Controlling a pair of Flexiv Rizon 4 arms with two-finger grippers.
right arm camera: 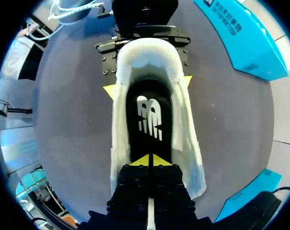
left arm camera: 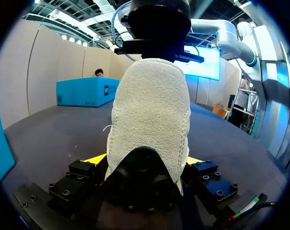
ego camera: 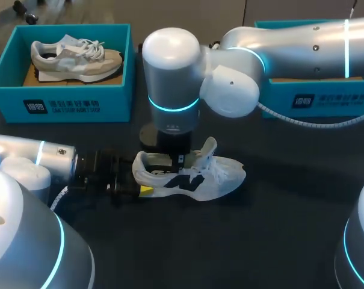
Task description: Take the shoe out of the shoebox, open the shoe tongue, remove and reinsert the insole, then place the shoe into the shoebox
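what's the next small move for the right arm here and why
Probably open the right gripper, to get a grip on the black insole in the white shoe: its tips sit closed at the insole, which lies flat inside, while the left gripper clamps the heel.

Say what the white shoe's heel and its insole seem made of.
White shoe, heel: soft textile, likely fleece or terry knit, matte; its surface shows a nubby pile. Insole: smooth, matte black sheet with a white printed mark, perhaps fabric-faced foam; unconfirmed.
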